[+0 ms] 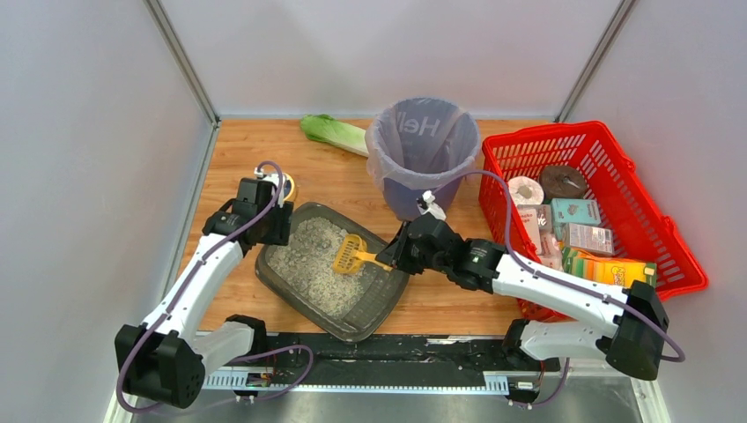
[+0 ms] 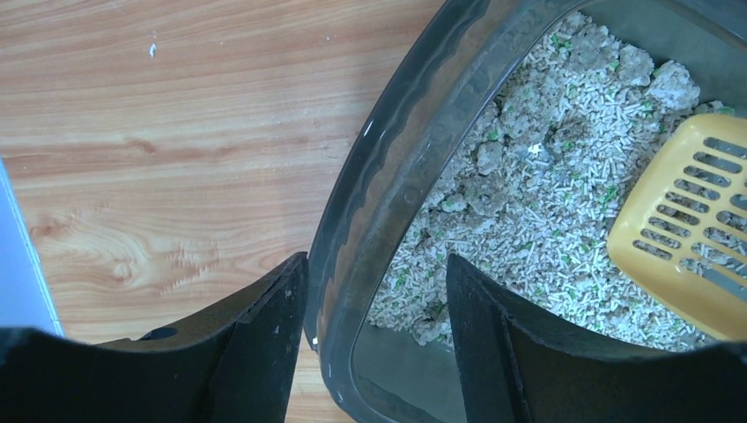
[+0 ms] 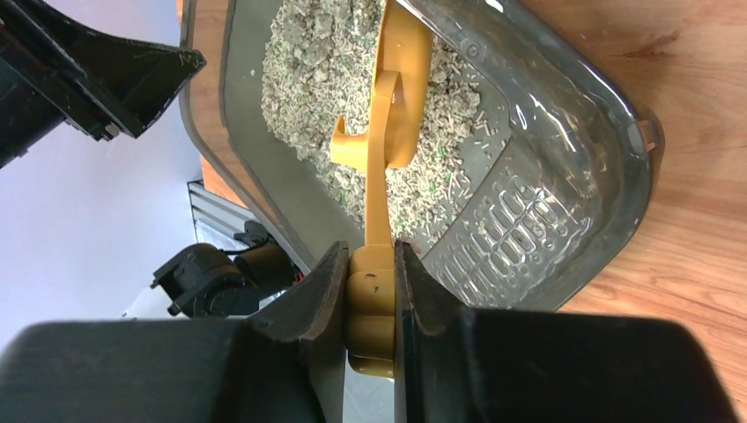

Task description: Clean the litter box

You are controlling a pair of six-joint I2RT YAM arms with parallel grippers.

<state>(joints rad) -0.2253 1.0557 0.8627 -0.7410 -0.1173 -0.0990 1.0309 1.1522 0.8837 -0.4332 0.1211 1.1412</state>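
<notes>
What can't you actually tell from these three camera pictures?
- Top view: a yellowish thing sits behind the left arm, mostly hidden by it.
- Top view: package labels in the red basket are too small to read.
- Left wrist view: the yellow scoop is cut off by the right edge.
- Right wrist view: the scoop's head is edge-on, hiding any load.
- Left wrist view: whether the left gripper touches the litter box rim.

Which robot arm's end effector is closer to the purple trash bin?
The right. The right end effector, shut on the yellow scoop, is just in front of the bin. The left end effector straddles the litter box rim, farther off to the left.
</notes>
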